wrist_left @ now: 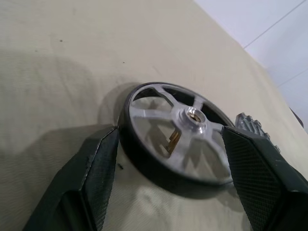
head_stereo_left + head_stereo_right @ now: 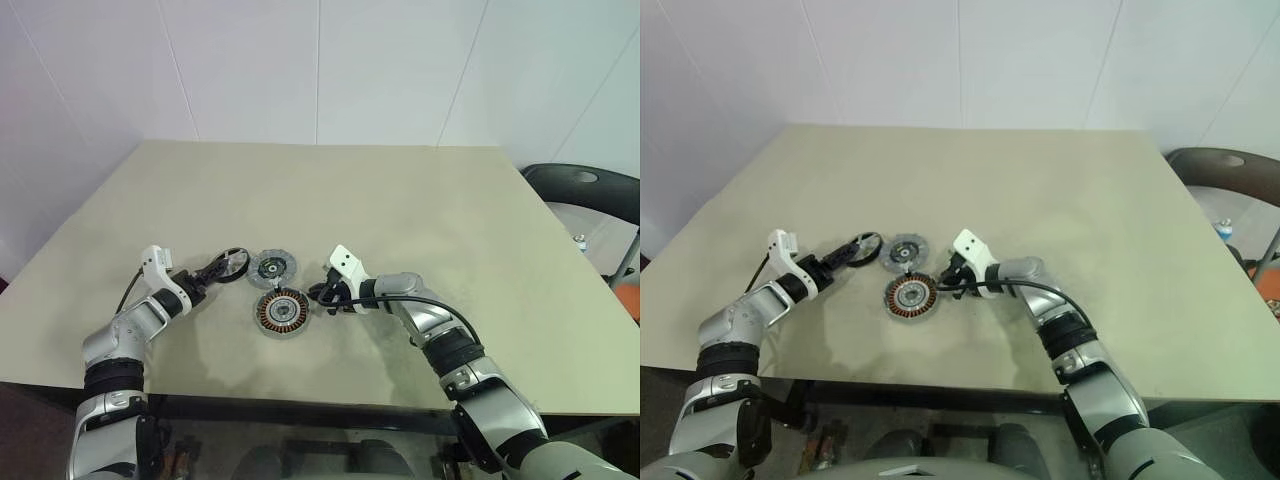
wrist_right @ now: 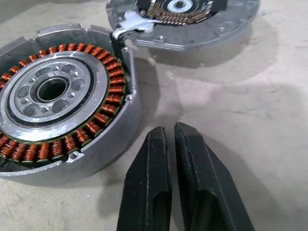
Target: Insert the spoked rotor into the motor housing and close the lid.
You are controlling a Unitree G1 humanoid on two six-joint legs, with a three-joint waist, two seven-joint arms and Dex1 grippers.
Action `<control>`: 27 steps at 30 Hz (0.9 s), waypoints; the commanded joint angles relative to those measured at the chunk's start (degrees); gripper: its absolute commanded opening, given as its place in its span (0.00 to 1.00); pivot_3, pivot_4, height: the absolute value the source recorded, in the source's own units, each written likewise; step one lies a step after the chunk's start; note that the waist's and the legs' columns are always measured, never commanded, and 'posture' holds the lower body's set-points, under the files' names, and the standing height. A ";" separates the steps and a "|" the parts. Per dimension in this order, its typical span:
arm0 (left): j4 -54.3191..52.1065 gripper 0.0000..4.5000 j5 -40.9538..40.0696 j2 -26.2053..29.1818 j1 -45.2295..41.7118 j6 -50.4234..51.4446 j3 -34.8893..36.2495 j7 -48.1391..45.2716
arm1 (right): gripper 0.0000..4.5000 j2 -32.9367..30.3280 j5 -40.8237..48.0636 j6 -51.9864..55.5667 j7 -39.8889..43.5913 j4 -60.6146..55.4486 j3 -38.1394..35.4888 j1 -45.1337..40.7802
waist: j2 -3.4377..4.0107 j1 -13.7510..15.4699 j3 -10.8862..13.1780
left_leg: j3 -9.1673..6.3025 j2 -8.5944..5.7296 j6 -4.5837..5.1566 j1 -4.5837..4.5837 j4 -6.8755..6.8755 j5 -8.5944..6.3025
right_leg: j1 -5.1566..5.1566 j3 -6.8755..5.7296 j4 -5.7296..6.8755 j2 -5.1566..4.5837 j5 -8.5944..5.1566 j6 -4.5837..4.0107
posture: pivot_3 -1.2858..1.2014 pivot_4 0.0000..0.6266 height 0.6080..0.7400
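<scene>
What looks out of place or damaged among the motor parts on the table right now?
Nothing stands out. The shiny spoked rotor is tilted between the open left tool's fingers. The copper-wound round motor housing and the flat grey lid lie flat and look undamaged. The shut right tool sits beside the housing.

robot test lab or workshop: bare beige counter [image 2: 400, 200] against plain white panelled walls [image 2: 320, 70], loose motor parts laid out on it, a dark chair [image 2: 585, 190] at the side.
</scene>
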 commanded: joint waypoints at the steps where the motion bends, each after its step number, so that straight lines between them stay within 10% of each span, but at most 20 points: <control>1: -0.05 0.80 0.48 -0.73 -1.67 -0.79 -1.09 -0.69 | 0.07 0.30 0.66 -0.08 -0.49 -2.73 -0.99 -0.50 | 0.00 0.03 0.00 | 0.00 0.00 0.00 0.00 0.00 0.00 | 0.00 0.00 0.00 0.00 0.00 0.00 | 0.52 0.00 1.00; 27: -9.95 0.80 -4.52 -6.06 4.56 6.61 0.16 3.37 | 0.07 0.76 0.01 -0.49 -1.86 -2.07 -0.26 -0.40 | -0.01 -0.25 -0.01 | 0.00 0.02 -0.02 0.07 0.03 0.02 | 0.06 0.02 0.02 0.05 0.00 0.00 | 0.52 0.00 1.00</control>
